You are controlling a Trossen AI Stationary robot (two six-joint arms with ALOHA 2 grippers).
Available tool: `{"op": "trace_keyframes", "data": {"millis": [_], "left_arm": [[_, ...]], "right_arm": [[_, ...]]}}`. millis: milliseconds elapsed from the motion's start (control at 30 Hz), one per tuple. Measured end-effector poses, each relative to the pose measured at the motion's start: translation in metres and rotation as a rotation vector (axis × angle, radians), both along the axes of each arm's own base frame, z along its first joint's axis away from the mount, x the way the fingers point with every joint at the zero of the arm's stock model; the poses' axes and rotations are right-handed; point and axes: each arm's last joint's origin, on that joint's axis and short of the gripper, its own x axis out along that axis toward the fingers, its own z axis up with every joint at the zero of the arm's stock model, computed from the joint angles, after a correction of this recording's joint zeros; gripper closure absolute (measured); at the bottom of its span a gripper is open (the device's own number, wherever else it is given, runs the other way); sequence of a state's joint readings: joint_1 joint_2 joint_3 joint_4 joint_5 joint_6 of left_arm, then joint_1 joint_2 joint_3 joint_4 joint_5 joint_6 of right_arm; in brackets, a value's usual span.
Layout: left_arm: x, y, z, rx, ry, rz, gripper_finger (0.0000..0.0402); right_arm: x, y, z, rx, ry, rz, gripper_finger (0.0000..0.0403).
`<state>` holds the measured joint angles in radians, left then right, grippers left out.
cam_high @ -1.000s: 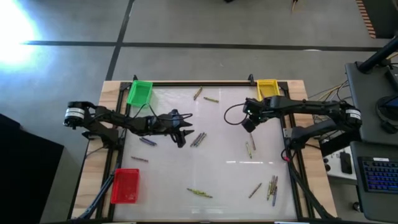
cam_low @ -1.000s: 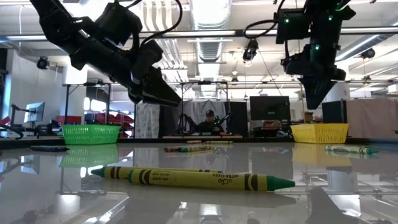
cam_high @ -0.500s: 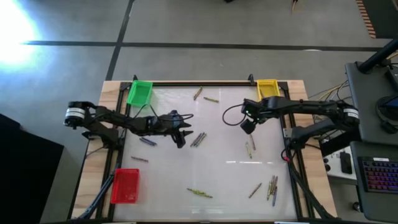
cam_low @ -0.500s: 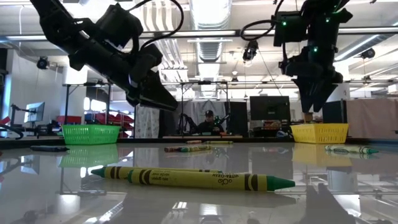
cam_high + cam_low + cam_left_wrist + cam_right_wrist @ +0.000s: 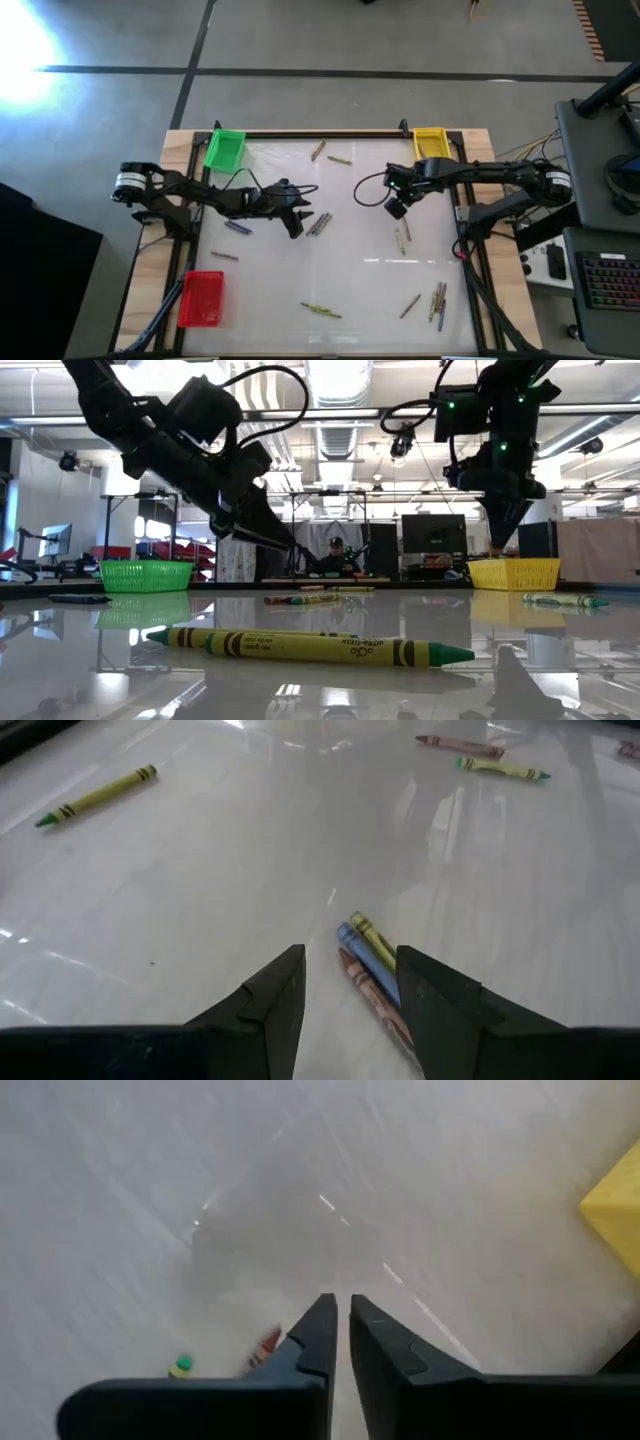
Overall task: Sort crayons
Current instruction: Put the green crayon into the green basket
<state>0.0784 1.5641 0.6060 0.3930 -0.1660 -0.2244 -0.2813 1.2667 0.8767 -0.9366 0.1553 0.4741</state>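
Crayons lie scattered flat on the white table. A bunch of three crayons, yellow, blue and brown (image 5: 370, 968), lies just past my left gripper's fingertips; it also shows in the high view (image 5: 320, 224). My left gripper (image 5: 350, 988) is open and empty, slanting down toward the bunch, left of table centre (image 5: 296, 222). My right gripper (image 5: 343, 1330) is shut and empty, pointing down above the table's far right part (image 5: 396, 208), near two crayons (image 5: 402, 238).
A green bin (image 5: 224, 148) stands at the far left corner, a yellow bin (image 5: 430, 142) at the far right, a red bin (image 5: 202, 299) at the near left. More crayons lie at the far middle (image 5: 330, 155), near middle (image 5: 322, 311) and near right (image 5: 438, 302).
My left gripper has gone down and a little toward the table's right edge, closer to the bunch of three crayons. My right gripper has gone down slightly. No crayon has moved.
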Motion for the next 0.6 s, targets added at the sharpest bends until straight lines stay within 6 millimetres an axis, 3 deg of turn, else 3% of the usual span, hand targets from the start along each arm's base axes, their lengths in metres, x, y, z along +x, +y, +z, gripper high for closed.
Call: {"op": "trace_keyframes", "data": {"millis": [167, 400, 600], "left_arm": [[0.005, 0.001, 0.008, 0.015, 0.01, 0.028, 0.0257], [0.003, -0.002, 0.001, 0.011, 0.079, 0.019, 0.0236], [0.001, -0.002, -0.001, 0.019, 0.09, 0.015, 0.0218]], "right_arm": [[-0.004, 0.001, -0.008, 0.011, 0.027, 0.022, 0.0311], [-0.007, 0.004, -0.013, 0.061, 0.032, 0.022, 0.0187], [-0.004, 0.006, -0.009, 0.079, 0.001, -0.071, 0.0164]]}}
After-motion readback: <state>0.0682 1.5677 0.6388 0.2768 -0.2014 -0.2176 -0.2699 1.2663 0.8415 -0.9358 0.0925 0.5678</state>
